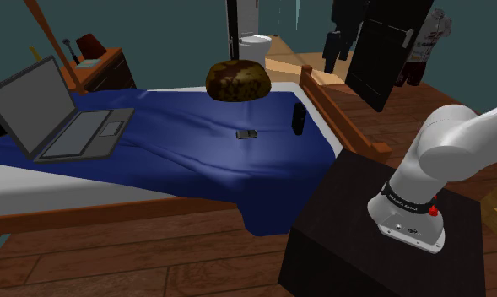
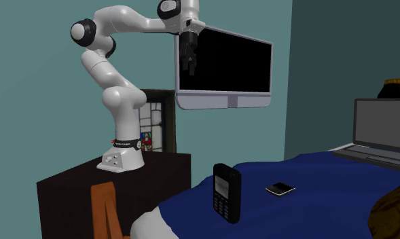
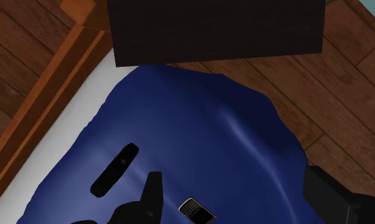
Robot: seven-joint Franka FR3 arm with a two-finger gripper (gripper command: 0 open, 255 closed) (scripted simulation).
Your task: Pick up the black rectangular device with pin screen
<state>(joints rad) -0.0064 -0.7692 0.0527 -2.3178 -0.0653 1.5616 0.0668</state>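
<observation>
The black rectangular device (image 2: 227, 192) with a small screen and keypad stands upright on the blue blanket (image 2: 314, 204), near the bed's edge by the stand. It also shows in the shoulder view as the device (image 1: 298, 118), and from above in the wrist view as a slim dark bar (image 3: 114, 170). My gripper (image 2: 189, 68) hangs high above the blanket, far from the device, pointing down. In the wrist view the gripper (image 3: 238, 200) is open, its fingers (image 3: 151, 194) wide apart with nothing between them.
A small flat phone (image 1: 247, 134) lies on the blanket near the device. An open laptop (image 1: 56, 114) sits at the bed's far end, with a brown mottled cushion (image 1: 236, 81) close by. The dark stand (image 1: 373, 245) adjoins the bed's wooden frame (image 1: 343, 118).
</observation>
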